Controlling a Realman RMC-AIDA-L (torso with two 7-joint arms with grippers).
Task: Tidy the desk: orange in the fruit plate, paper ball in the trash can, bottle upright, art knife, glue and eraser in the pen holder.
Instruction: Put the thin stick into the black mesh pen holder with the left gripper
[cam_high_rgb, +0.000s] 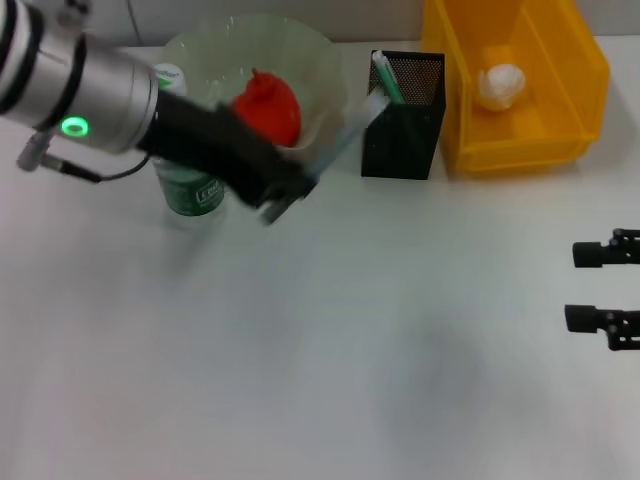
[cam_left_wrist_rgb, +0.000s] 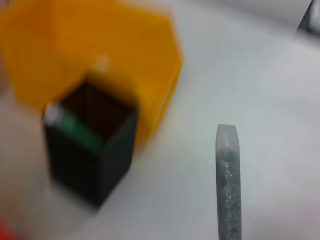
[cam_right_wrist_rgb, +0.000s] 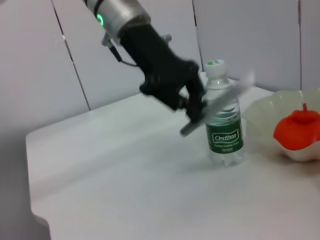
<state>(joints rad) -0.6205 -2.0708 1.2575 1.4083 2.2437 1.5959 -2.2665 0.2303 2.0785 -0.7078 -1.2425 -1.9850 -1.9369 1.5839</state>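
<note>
Beside pen holder, left pincer gripping glue

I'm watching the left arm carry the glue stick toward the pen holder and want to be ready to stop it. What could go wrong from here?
1. The glue stick is held near one end and slanted, so its tip may catch the pen holder rim instead of dropping in.
2. The knife already leans inside and could block it.
3. The left gripper is close to the bottle and fruit plate; a swing might knock them.
</note>
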